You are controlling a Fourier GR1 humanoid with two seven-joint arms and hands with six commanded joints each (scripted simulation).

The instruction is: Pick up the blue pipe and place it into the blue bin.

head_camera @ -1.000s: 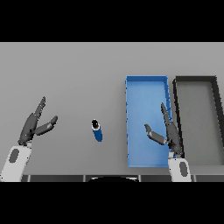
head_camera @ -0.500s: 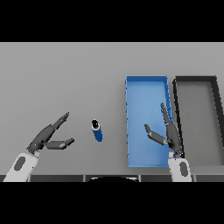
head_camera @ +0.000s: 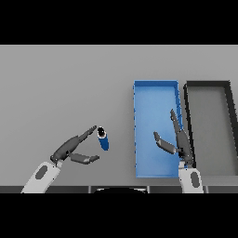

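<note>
The left hand reached in from the lower left with its fingers spread and nearly straight, the thumb held apart below them, closing on nothing. The longest fingertip lay just beside the open end of the pipe; whether it touched could not be told.

The pipe, a short blue tube with a dark mouth ringed in white, stood upright on the worktop left of the blue bin, apart from it. Its long axis ran vertically, the open end pointing up, the blue lower end on the worktop.

The right hand hovered over the right side of the blue bin, fingers extended toward the far edge and thumb out to the left, holding nothing.

The blue bin, a long rectangular tray with raised walls, stood lengthwise away from the robot. Just beside it on the right sat a black bin of like shape with a grey floor; the two walls stood close together, though contact could not be made out.

The worktop was a plain grey surface filling most of the view, unmarked. A strip of dark floor with light lines showed past its near edge. No labels or writing appeared on pipe, bins or arms.
</note>
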